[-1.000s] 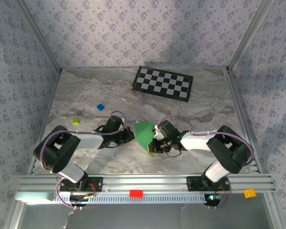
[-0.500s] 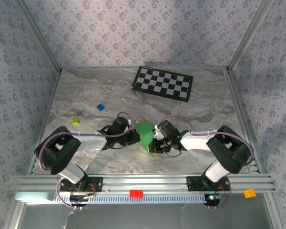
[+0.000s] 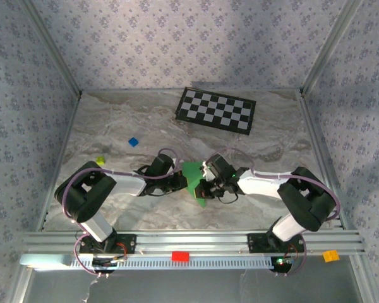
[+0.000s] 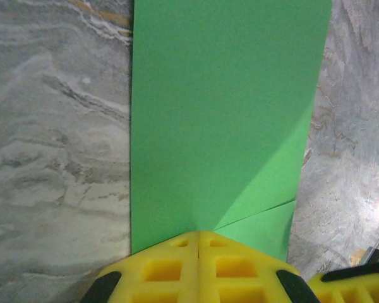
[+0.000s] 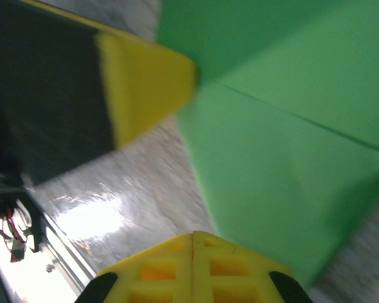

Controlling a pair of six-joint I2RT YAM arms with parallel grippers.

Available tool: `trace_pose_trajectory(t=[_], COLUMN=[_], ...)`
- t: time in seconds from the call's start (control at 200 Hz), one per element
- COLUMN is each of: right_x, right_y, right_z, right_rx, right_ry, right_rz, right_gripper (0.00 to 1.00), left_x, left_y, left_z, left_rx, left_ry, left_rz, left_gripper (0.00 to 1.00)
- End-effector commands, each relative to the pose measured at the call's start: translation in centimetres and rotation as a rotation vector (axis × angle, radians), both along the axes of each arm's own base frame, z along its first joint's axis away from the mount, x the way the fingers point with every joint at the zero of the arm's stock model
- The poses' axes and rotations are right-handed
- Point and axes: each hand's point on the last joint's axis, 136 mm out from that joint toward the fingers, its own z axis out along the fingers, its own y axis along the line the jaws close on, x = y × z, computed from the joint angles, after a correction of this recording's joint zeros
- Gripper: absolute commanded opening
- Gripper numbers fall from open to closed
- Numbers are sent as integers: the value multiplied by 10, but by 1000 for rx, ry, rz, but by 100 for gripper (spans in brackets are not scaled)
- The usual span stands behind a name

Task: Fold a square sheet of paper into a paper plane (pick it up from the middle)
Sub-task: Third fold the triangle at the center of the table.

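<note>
The square sheet of paper, bright green, lies partly folded on the marble table between the two arms. In the left wrist view the paper is a tall strip with a diagonal flap at its lower right. My left gripper is shut, its yellow tip resting on the paper's near edge. My right gripper is also shut with nothing between its fingers, its tip at the paper's edge. From above, the left gripper and right gripper flank the sheet.
A black-and-white checkerboard lies at the back. A tiny blue block and a yellow-green block sit to the left. The aluminium rail runs along the near edge, with frame posts at the sides.
My left gripper has moved right, from beside the paper onto its left edge. The right gripper has shifted slightly left and away. The paper has stayed about where it was.
</note>
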Motion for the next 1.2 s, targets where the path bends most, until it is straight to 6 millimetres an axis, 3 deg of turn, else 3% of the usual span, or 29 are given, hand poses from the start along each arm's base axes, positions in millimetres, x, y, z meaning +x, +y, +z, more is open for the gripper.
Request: trace_pose_trajectory(t=[0.0, 0.26, 0.525, 0.98, 1.194], right_x=[3, -2, -16, -56, -42], right_y=[16, 3, -10, -45, -59], right_z=[0, -37, -25, -28, -12], right_rx=[11, -78, -39, -27, -52], right_ry=[9, 68, 53, 74, 2], right_rz=[44, 22, 21, 40, -25], right_gripper=[4, 7, 10, 11, 11], left_x=[-14, -13, -13, -13, -13], left_y=[23, 23, 29, 30, 31], left_z=[-34, -33, -37, -39, -36], left_rx=[134, 143, 163, 161, 135], left_ry=[79, 77, 87, 96, 105], left_rz=[20, 16, 28, 39, 79], left_gripper=[0, 0, 0, 0, 0])
